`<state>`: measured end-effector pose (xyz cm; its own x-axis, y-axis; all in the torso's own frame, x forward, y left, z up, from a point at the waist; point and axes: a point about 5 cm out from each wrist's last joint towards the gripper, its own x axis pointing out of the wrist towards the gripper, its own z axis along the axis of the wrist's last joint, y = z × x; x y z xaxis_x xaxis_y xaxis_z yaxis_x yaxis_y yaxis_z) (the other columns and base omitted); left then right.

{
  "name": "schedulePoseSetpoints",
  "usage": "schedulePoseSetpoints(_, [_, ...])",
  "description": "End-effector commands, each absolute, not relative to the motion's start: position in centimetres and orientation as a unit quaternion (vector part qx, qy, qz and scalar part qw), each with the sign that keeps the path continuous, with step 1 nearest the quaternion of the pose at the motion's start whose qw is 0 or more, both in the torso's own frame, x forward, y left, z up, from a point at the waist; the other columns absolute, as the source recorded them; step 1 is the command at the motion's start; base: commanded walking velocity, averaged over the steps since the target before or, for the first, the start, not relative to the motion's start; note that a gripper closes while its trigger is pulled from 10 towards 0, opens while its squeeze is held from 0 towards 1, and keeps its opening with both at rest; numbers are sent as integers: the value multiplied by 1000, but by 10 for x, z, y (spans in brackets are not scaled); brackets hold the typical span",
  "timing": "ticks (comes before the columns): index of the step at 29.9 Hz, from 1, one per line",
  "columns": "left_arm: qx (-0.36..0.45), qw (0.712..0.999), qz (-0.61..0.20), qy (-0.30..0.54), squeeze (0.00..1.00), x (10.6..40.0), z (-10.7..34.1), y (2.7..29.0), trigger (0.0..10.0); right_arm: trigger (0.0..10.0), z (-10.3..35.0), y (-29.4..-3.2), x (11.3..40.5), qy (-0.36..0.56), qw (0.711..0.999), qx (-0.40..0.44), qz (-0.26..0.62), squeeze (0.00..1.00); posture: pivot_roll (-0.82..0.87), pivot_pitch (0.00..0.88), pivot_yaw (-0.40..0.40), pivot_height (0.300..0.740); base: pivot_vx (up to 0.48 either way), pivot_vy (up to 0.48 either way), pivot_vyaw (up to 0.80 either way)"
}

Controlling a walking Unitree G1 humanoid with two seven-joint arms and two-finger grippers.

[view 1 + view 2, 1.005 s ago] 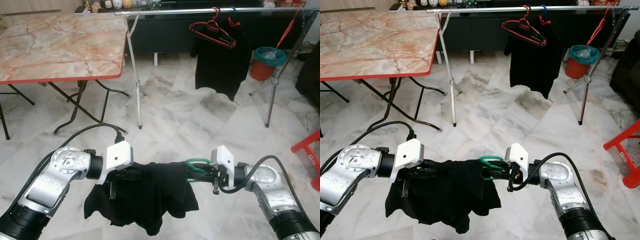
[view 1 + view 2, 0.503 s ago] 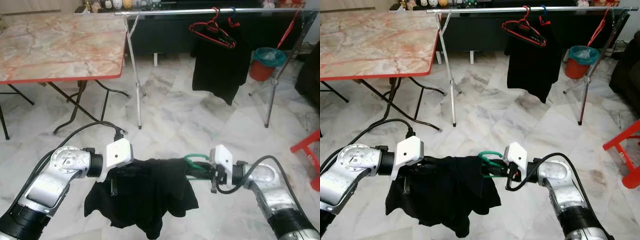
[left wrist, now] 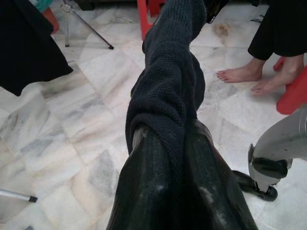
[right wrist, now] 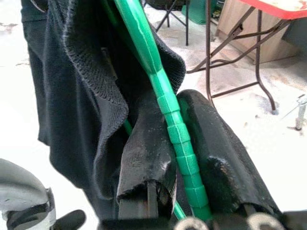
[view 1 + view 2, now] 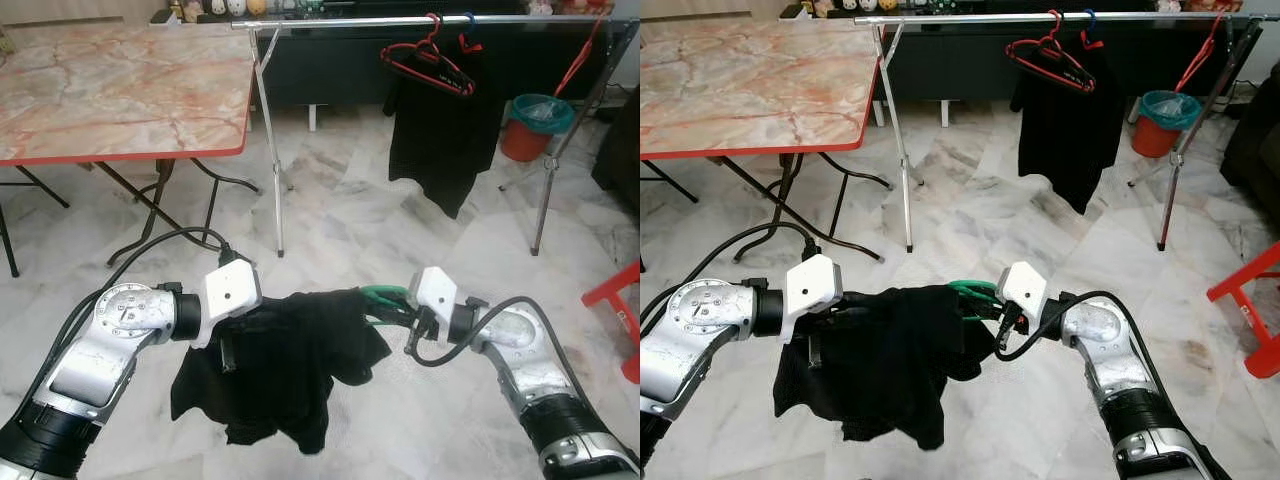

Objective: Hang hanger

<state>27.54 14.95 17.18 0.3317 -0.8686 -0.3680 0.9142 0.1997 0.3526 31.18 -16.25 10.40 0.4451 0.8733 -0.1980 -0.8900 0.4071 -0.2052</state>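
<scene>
Right wrist view: the green hanger (image 4: 165, 103) runs between the right gripper's (image 4: 184, 158) 2 black fingers (image 4: 218, 163), which are pressed onto its ribbed plastic bar, with a fold of black knit fabric caught beside it. In the head views the hanger (image 5: 385, 297) is low in front of the robot, above the marble floor (image 5: 400, 230), with its green hook end poking out just beside the right gripper (image 5: 405, 318). A black shirt (image 5: 285, 370) is draped on it and sags in a loose bundle between the 2 arms. The left gripper (image 5: 232, 345) is at the shirt's other side; in the left wrist view its fingers (image 3: 158, 191) pinch a twisted roll of the black fabric (image 3: 168, 86).

Well beyond, a silver clothes rail (image 5: 400, 20) stands on slanted metal legs. On it hang an empty red hanger (image 5: 428, 62) and, next to it, a black garment (image 5: 440, 140) on a hanger with a blue hook. A folding table with a pink marble top and red edge (image 5: 120, 90) is to the robot's left. An orange bin with a green liner (image 5: 532, 125) is behind the rail to the right, and a red stool (image 5: 618, 300) is at the right edge. In the left wrist view, a seated person's bare feet (image 3: 249, 79) rest on the floor near a red stool.
</scene>
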Motion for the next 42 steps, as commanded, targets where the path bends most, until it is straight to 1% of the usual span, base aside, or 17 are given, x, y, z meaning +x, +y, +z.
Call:
schedulePoseSetpoints(1, [260,754,-602,40,0,268,168,145,10000,0,110,-180,316,10,873,-105,476,0,110,58,-4,740,0,0,0])
schedulePoseSetpoints(2, [261,754,-601,40,0,269,168,145,10000,0,110,-180,316,12,873,-105,476,0,110,58,-4,740,0,0,0])
schedulePoseSetpoints(3, [261,755,-601,40,0,269,168,145,10000,1451,110,-181,316,13,873,-105,476,0,110,58,-4,740,0,0,0])
schedulePoseSetpoints(5, [261,754,-601,40,0,269,168,145,10000,1569,109,-181,316,17,871,-108,478,0,108,58,-5,740,0,0,0])
schedulePoseSetpoints(6, [261,754,-602,40,0,269,168,145,10000,471,109,-180,316,19,870,-108,480,0,107,58,-4,740,0,0,0])
schedulePoseSetpoints(7, [261,754,-602,40,0,269,168,145,10000,471,109,-180,316,19,870,-108,480,0,107,58,-4,740,0,0,0])
schedulePoseSetpoints(8, [261,753,-603,41,0,268,168,145,10000,0,108,-180,314,22,865,-104,490,0,108,58,-3,740,0,0,0])
schedulePoseSetpoints(11, [260,754,-602,41,0,269,168,146,10000,0,107,-179,314,23,864,-102,492,0,109,57,-1,740,0,0,0])
schedulePoseSetpoints(13, [257,759,-597,36,0,271,169,147,10000,0,107,-178,314,23,864,-99,493,0,110,57,1,740,0,0,0])
schedulePoseSetpoints(17, [250,755,-605,36,0,269,170,145,10000,0,105,-177,313,24,862,-96,497,0,110,58,3,740,0,0,0])
schedulePoseSetpoints(23, [237,763,-601,27,0,271,173,144,10000,0,104,-175,312,26,861,-94,499,0,109,55,6,740,0,0,0])
schedulePoseSetpoints(24, [231,760,-606,33,0,271,173,143,10000,0,104,-175,312,25,861,-93,499,0,109,55,6,740,0,0,0])
schedulePoseSetpoints(25, [228,757,-611,35,447,270,173,143,10000,0,104,-175,312,25,861,-92,499,0,109,55,6,740,0,0,0])
schedulePoseSetpoints(26, [224,757,-613,34,1000,269,174,143,10000,0,104,-175,312,25,861,-92,500,0,108,54,6,740,0,0,0])
schedulePoseSetpoints(30, [220,759,-613,28,1000,269,177,143,10000,0,104,-174,312,25,860,-90,501,0,112,56,6,740,0,0,0])
schedulePoseSetpoints(36, [204,755,-622,38,1000,266,178,145,10000,0,103,-173,312,25,860,-88,503,0,112,56,6,740,0,0,0])
schedulePoseSetpoints(42, [196,753,-627,31,1000,264,180,143,10000,0,103,-172,312,24,860,-87,502,0,115,58,7,740,0,0,0])
